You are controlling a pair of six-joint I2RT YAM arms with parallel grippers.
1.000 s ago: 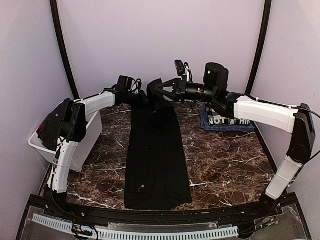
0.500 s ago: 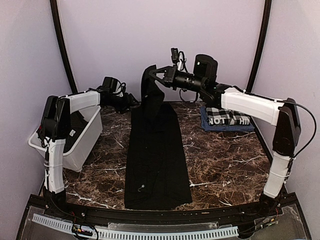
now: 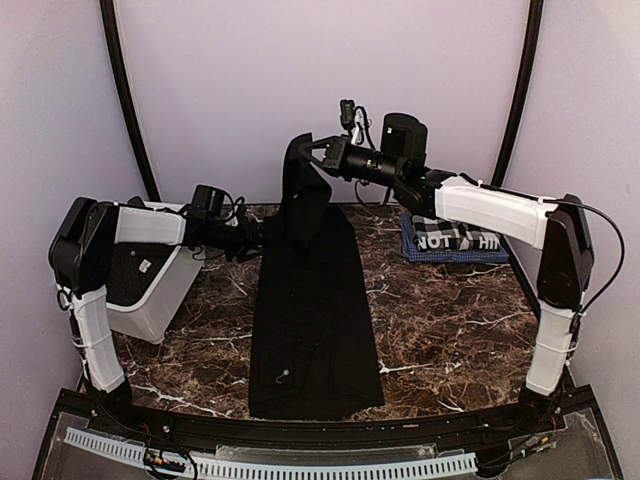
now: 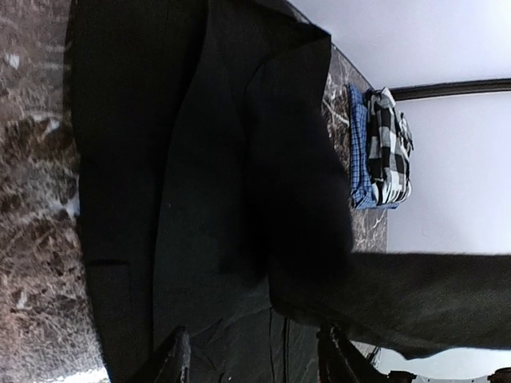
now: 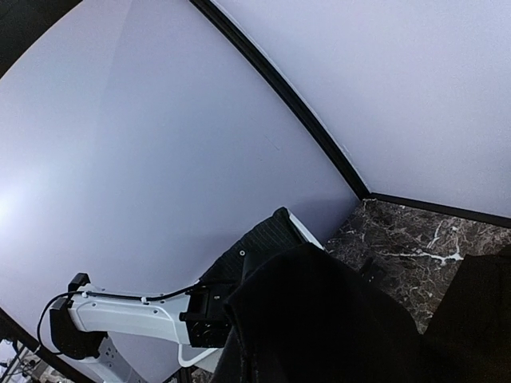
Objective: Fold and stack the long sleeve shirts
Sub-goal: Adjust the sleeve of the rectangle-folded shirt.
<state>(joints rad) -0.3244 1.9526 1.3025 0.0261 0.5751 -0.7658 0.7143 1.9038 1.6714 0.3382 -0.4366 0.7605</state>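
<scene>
On the marble table (image 3: 450, 320) the long black shirt (image 3: 315, 310) lies flat, and its far end hangs lifted from my right pincer (image 3: 310, 150), which pinches it. The white bin (image 3: 160, 290) stands at the left, the folded checked shirt (image 3: 455, 240) at the far right. My left pincer (image 3: 255, 235) is spread and holds nothing.

Right gripper (image 3: 308, 148) raised high, clamped; left gripper (image 3: 255, 236) low, reaching inward, jaws apart.
</scene>
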